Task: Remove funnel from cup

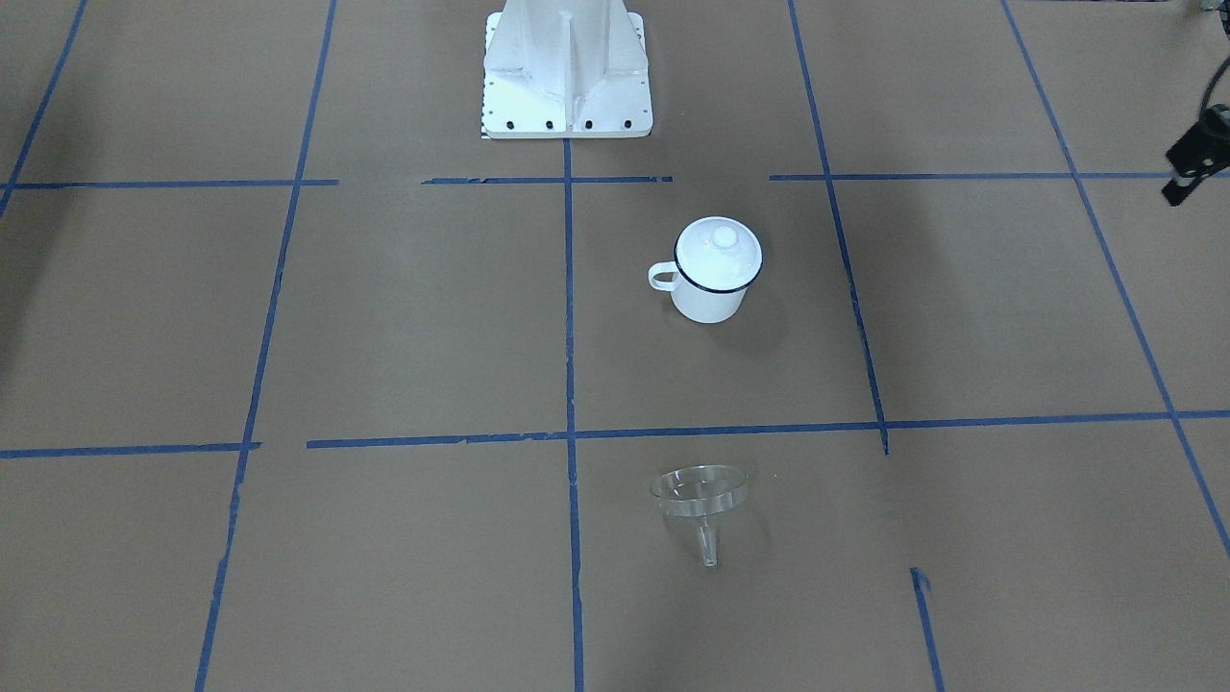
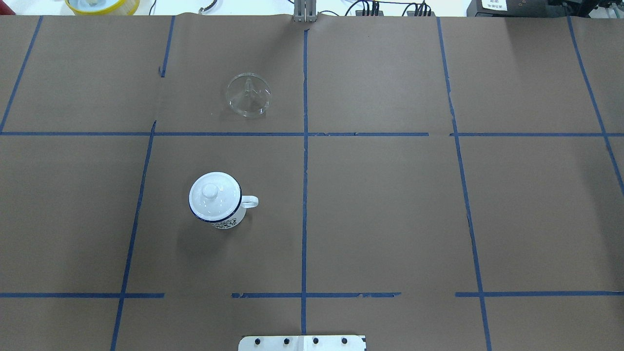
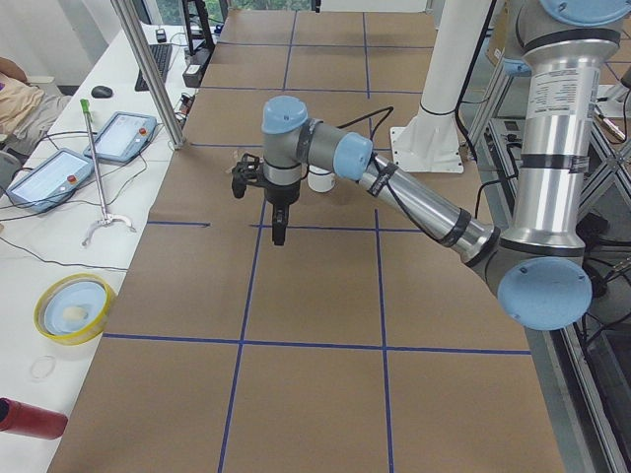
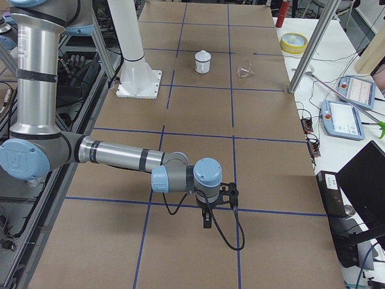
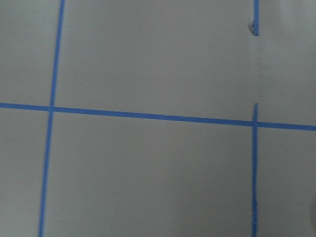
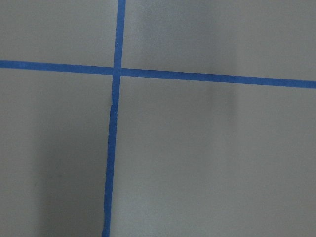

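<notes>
The clear funnel (image 1: 700, 492) lies on its side on the brown table, spout toward the operators' side, apart from the cup; it also shows in the overhead view (image 2: 248, 94). The cup (image 1: 708, 303), a white mug with a dark blue rim, stands upright (image 2: 226, 224) with a round white knobbed lid (image 1: 719, 245) on it. My left gripper (image 3: 278, 236) hangs above the table on my left, away from both. My right gripper (image 4: 207, 223) hangs over the table's far right end. I cannot tell whether either is open or shut. Both wrist views show only bare table and blue tape.
The robot's white base (image 1: 567, 86) stands at the table's near-robot edge. A yellow bowl (image 3: 74, 308), a red can (image 3: 30, 419), teach pendants (image 3: 123, 136) and a metal pole (image 3: 148, 74) are on the operators' side. Blue tape lines grid the table.
</notes>
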`<action>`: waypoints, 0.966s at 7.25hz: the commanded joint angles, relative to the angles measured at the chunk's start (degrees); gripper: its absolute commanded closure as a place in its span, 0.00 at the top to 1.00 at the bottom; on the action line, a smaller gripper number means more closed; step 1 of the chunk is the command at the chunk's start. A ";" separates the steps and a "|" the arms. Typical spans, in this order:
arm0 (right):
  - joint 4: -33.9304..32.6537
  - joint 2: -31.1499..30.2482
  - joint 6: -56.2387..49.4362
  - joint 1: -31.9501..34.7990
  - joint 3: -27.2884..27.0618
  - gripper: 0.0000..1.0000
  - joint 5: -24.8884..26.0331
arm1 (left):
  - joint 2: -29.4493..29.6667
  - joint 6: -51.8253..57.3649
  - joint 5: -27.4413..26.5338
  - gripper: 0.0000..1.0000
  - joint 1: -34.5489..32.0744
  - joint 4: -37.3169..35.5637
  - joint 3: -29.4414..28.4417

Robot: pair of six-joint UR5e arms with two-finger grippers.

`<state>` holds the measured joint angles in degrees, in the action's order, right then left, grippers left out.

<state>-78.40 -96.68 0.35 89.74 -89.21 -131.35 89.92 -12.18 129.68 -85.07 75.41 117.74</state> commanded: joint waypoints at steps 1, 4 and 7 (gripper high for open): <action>0.00 0.00 0.00 0.00 0.00 1.00 -0.05 | -1.59 21.50 1.37 1.00 -13.85 0.00 -10.38; 0.00 0.00 0.00 0.00 0.00 1.00 0.04 | -1.23 21.67 2.24 1.00 -14.43 0.00 -12.97; 0.00 0.00 0.00 0.00 0.00 1.00 -0.05 | -1.24 21.32 3.65 1.00 -13.90 6.63 -18.22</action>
<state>-78.40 -96.68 0.35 89.73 -89.21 -131.39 88.70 9.27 133.10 -99.23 77.46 102.51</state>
